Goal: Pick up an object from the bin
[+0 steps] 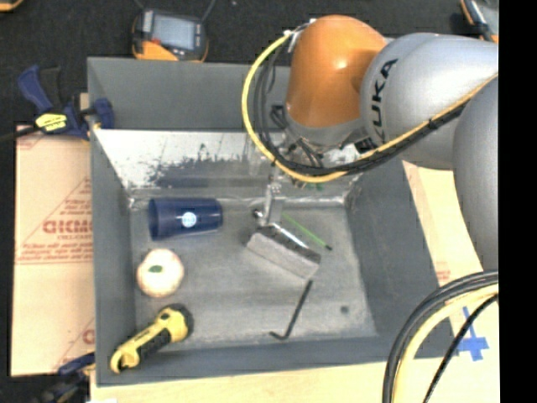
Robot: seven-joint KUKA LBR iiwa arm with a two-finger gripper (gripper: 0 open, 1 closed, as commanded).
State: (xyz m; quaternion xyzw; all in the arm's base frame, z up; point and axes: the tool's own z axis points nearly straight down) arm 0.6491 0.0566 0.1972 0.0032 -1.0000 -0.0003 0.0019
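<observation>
Grey metal bin, scuffed floor, sloped far wall streaked with dark marks.

Mid-right: grey block, flat, rectangular, dull-faced, lying skewed. A thin green stick lies just beside its far edge.

Gripper: hangs at the block's far-left corner. Whether the claw is open or closed cannot be told from where I stand, and I can make out nothing in it.

Handling note: best to centre across the block's short width before closing, and to keep the green stick out of the pinch. A corner grip would likely let the block swivel.

Elsewhere:
- blue cylinder, smooth, on its side, far left
- cream ball, matt, just nearer than the cylinder
- yellow-and-black handled tool, near-left corner
- black bent hex key, slim, nearer than the block
</observation>
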